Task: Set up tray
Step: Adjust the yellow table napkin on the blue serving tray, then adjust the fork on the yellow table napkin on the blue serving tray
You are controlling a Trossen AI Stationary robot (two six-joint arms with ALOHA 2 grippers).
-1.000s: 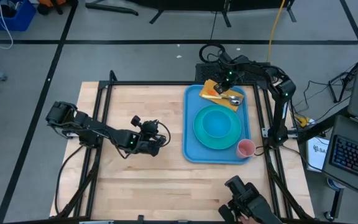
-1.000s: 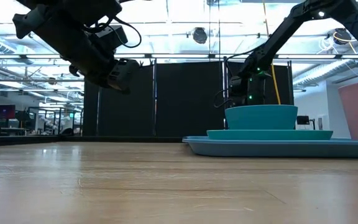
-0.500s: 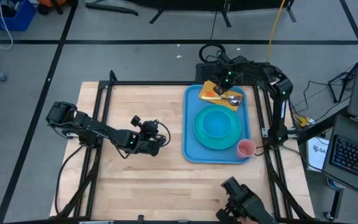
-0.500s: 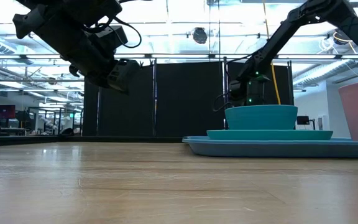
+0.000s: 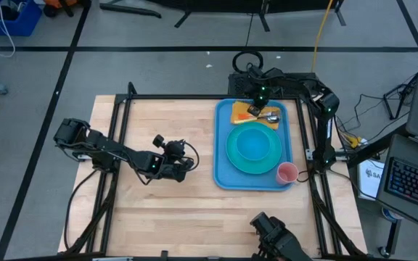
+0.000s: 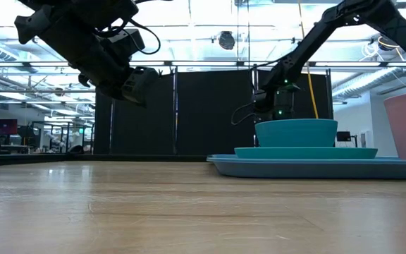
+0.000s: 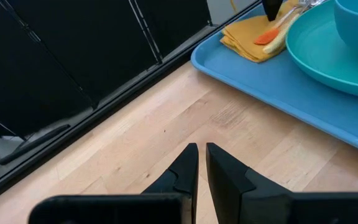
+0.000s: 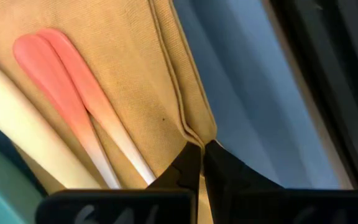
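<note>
The blue tray lies flat on the table's right half. It holds a turquoise plate, a pink cup and, at its far end, a yellow-orange napkin. Orange-handled utensils rest on the napkin. My right gripper points down onto the napkin, shut on its edge. My left gripper hangs shut above bare wood left of the tray, with nothing between its fingers. My right gripper pinches the napkin at the folded edge beside one corner between its two fingertips. The fingers come from above, pointing down. Two stacked folds run into the hold. The rest of the napkin lies flat on the tray under the utensils.
Black frame rails run along the table's left, far and right edges. Bare wood stretches from the tray to the left and near edges. A dark backdrop stands behind the far edge.
My right gripper has moved toward the table's left edge and slightly down over the tray's far end, rolling about its own axis, and now stands on the napkin.
</note>
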